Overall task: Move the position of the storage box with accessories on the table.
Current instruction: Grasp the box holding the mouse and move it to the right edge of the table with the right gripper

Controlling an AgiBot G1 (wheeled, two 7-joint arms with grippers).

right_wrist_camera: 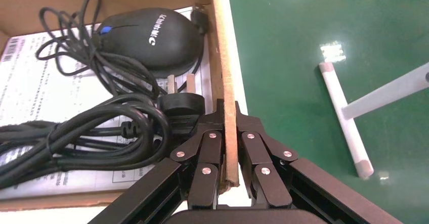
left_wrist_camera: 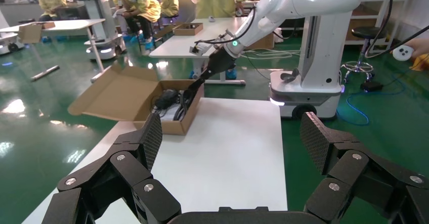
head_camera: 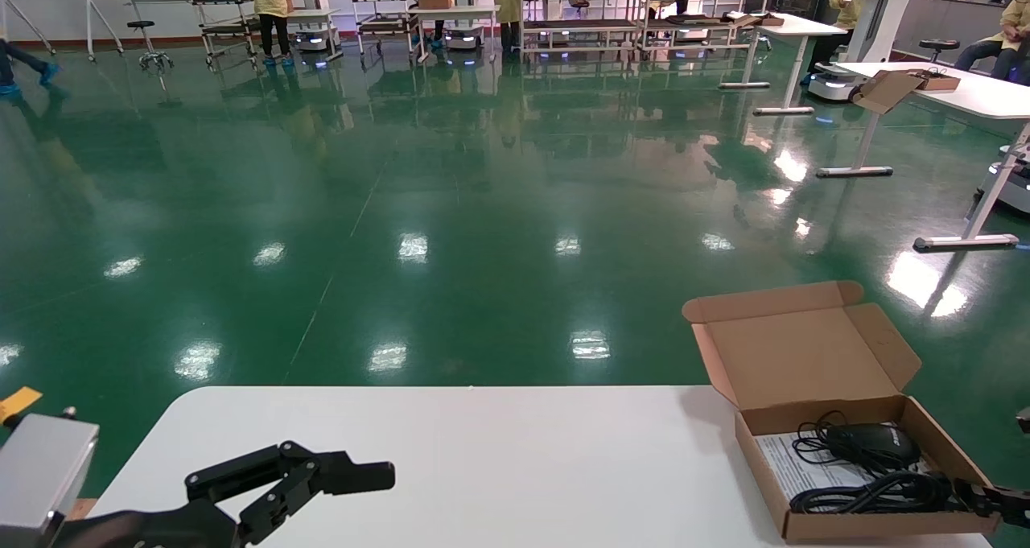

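While green floor rings the table [head_camera: 483, 451], right gripper [right_wrist_camera: 226, 114] pinches storage box [head_camera: 845, 524] wall at 4 o'clock edge; left gripper [head_camera: 354, 477] gapes, 8 o'clock.

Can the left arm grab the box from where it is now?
Probably not. The left gripper hangs open over the table's near left corner, while the box sits far across at the right edge, where the right gripper already pinches its wall.
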